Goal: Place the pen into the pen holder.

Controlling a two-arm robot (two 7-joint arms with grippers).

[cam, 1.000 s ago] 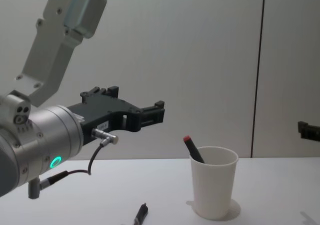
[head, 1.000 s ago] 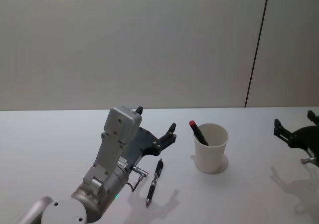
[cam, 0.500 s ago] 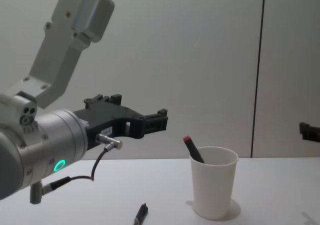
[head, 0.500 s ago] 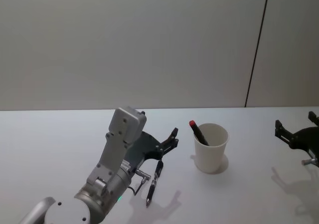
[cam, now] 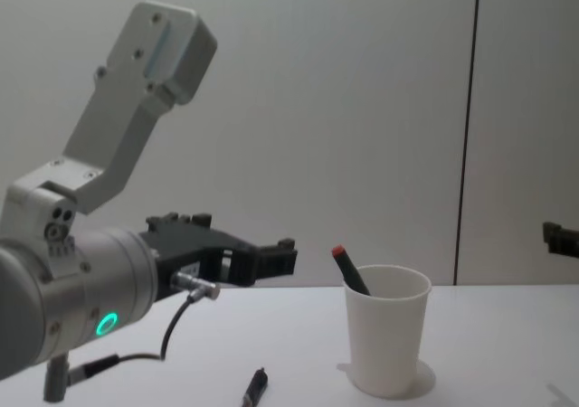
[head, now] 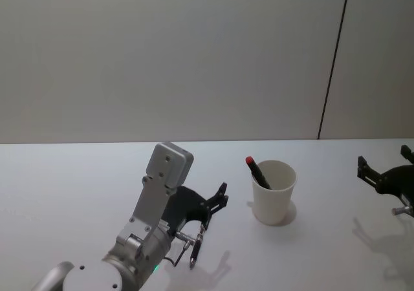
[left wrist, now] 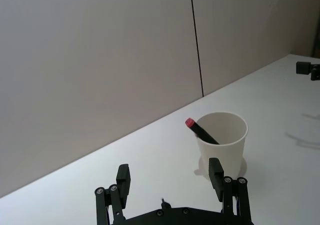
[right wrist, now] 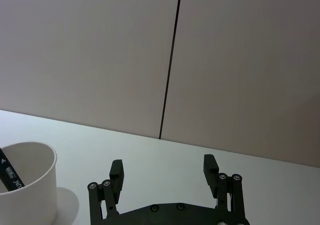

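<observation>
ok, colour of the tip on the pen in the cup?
Red; the tip shows best in the left wrist view.

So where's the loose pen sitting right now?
In the head view the pen lies flat on the table, to the left of the pen holder, its far end beneath the open left end effector.
</observation>
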